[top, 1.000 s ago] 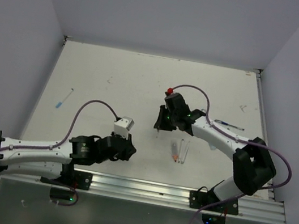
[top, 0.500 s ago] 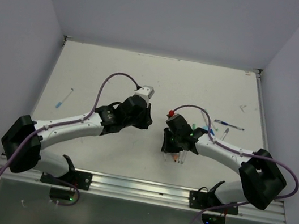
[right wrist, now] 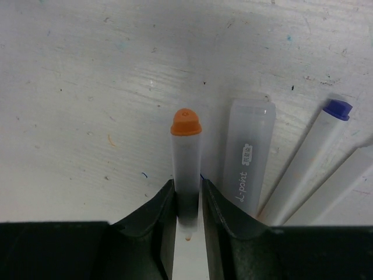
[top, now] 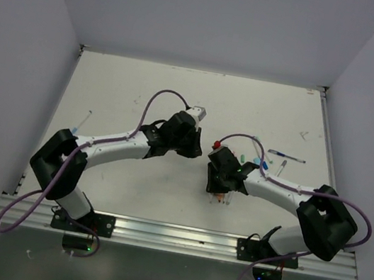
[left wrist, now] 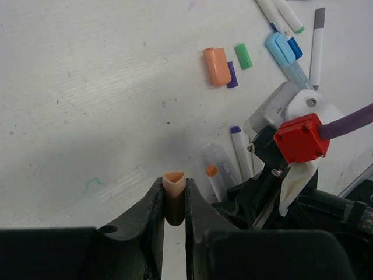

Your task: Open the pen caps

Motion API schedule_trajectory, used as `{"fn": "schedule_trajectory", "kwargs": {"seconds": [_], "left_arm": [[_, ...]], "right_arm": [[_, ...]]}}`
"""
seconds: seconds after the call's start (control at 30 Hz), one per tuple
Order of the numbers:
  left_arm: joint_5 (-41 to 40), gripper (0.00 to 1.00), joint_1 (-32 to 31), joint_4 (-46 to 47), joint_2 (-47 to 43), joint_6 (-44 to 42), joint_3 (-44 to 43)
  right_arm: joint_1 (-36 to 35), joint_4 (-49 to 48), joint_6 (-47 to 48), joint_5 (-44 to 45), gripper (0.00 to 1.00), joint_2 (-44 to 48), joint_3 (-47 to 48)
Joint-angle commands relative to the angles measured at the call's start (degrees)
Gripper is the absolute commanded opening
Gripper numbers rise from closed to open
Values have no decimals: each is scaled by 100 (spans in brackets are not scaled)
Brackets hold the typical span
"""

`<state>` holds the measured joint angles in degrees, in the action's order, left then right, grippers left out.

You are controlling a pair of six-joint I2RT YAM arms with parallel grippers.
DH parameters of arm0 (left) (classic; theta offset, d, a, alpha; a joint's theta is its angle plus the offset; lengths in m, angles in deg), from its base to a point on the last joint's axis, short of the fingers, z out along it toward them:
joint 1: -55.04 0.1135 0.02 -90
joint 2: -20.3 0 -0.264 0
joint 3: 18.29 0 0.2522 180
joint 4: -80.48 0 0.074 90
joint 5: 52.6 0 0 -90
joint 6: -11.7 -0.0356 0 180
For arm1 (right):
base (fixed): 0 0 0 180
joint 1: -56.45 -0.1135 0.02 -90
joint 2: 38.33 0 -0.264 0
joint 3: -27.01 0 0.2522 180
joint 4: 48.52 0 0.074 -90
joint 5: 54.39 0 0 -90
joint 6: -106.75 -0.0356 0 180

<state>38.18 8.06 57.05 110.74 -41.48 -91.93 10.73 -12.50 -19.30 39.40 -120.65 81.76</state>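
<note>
between the jaws of the left gripper (left wrist: 174,193) sits a pale orange pen cap (left wrist: 174,182), pinched tight with its open end poking past the tips, above the table (left wrist: 87,93). the right gripper (right wrist: 187,195) is opening to let go of the orange-tipped pen (right wrist: 186,154) on the table, just beside a clear barrel (right wrist: 247,154). this cap looks already off, so setting it down is likely next: drop the cap near the loose orange cap (left wrist: 217,66) and green cap (left wrist: 243,56), away from the other arm.
</note>
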Motion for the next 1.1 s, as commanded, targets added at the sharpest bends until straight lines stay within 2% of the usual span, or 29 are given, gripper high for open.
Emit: {"fn": "schedule_trajectory", "kwargs": {"seconds": [0.0,0.27,0.43,0.5,0.63,0.77,0.9,0.97,1.07], "left_arm": [[440,5,84,290,140,-104,-270],[792,8,198,589,449,-17,-349],[1038,13,207,650,782,-61,-542],[1152,15,207,642,1011,-61,-691],[1293,16,207,756,1336,-43,-859],[1311,17,207,686,1661,-78,-1148],[1390,17,207,669,2065,-96,-1482],[1390,17,207,607,2258,-122,-1676],[1399,22,198,458,2469,-192,-1887]], "right_arm": [[-8,-169,-25,254,29,146,5],[1,67,107,446,38,577,207],[19,831,64,1052,44,1313,610],[298,1164,89,1298,46,1551,830],[800,1500,204,1212,48,1676,1112],[1668,1536,458,878,49,1457,1306],[2224,1536,669,632,49,869,1595],[2426,1518,749,780,49,727,1806],[2680,1553,889,939,50,358,2158]]}}
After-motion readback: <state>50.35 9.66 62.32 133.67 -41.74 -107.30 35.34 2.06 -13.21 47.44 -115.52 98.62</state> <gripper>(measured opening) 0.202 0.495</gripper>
